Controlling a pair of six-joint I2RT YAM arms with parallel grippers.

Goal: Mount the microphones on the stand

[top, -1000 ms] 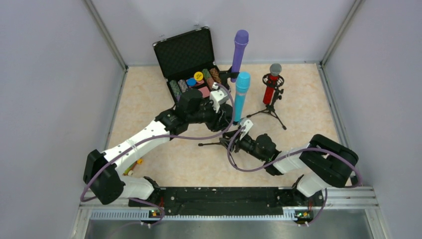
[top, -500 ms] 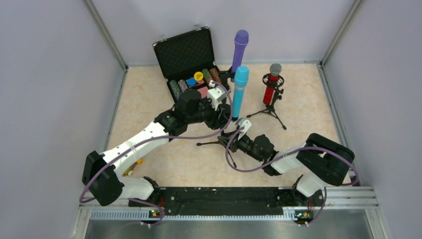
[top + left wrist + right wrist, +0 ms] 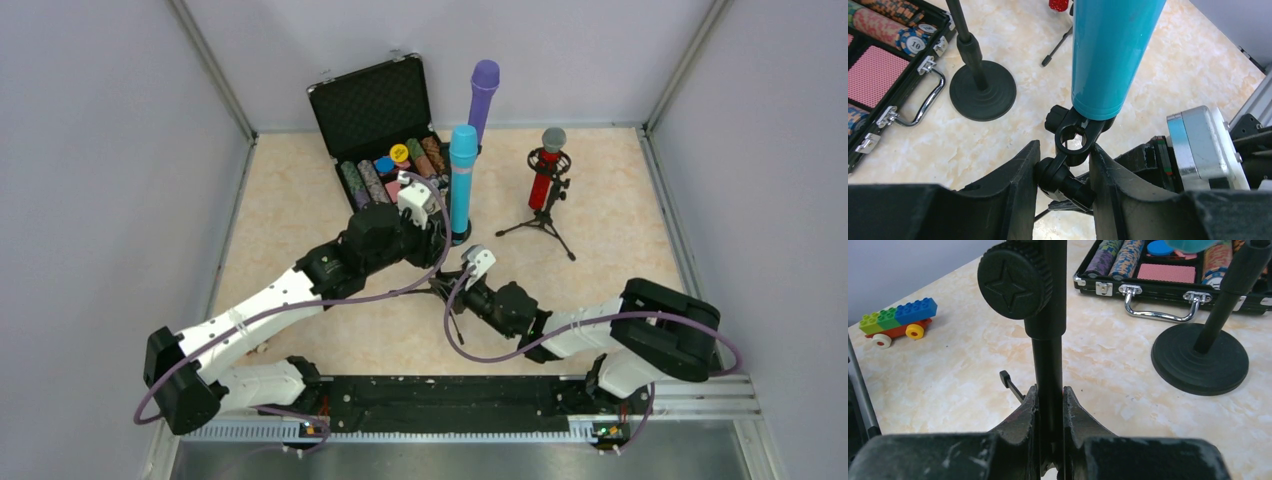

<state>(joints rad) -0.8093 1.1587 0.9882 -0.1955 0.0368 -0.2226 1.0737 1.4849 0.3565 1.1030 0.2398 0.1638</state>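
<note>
Change: within the last second you have carried the smooth, light blue cylindrical microphone [image 3: 461,180] slightly leftward, keeping it nearly upright. Both arms have followed it left.
Meaning: it already sits in its holder, so what remains looks like squaring the stand and setting it down, not inserting.
Left fingers: the left gripper [image 3: 1065,155] pinches the black plastic swivel joint [image 3: 1060,175] just under the microphone's base.
Right fingers: the right gripper [image 3: 1049,397] is pressed together on the thin matte black stand pole [image 3: 1048,355], below a ribbed round knob [image 3: 1015,280] embossed with a star.
Location: the blue microphone stands near the open black poker-chip case [image 3: 375,100], in front of the all-purple microphone [image 3: 482,95]. The glittery red microphone with silver mesh head [image 3: 541,188] is on its tripod to the right.
Surfaces: the blue barrel is glossy and hard, likely slippery. The beige marbled worktop [image 3: 300,190] is flat and smooth. The purple one's stand has a heavy-looking black disc base [image 3: 1200,357].
</note>
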